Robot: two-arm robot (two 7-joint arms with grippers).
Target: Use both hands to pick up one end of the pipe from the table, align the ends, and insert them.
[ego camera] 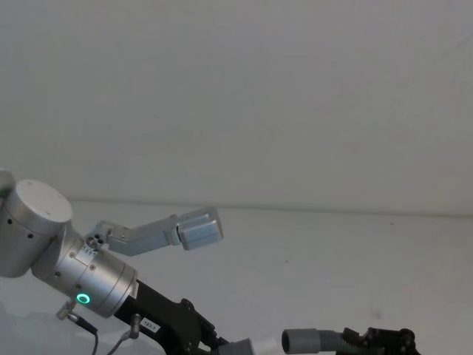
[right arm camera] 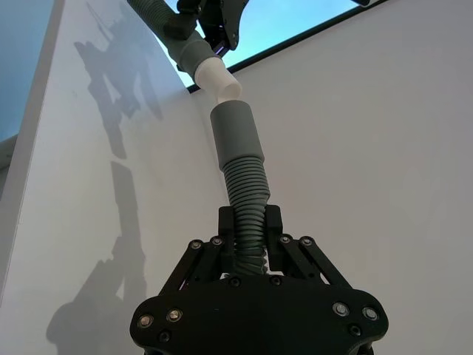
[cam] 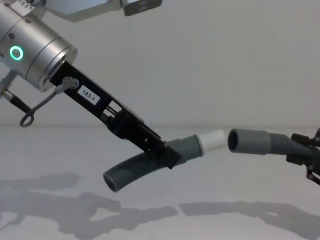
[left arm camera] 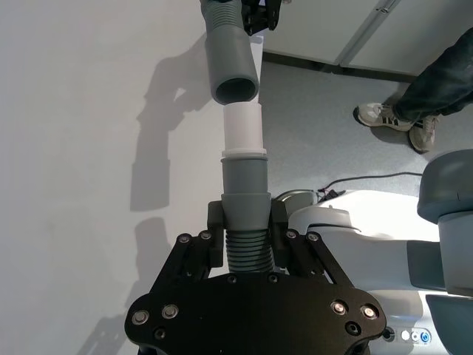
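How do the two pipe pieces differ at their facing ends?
The left piece ends in a narrow white tip; the right piece ends in a wider, hollow grey cuff. In the chest view the left piece tilts up and the right lies nearly level. Both are grey, corrugated, each held in a gripper above the table.

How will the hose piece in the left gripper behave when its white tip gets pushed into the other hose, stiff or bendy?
The left gripper clamps the ribbed hose piece just behind its cuff, so the white tip should stay fairly steady. The ribbed tail curves and droops, so it probably flexes. Both pieces hang above the table, suggesting they're light.
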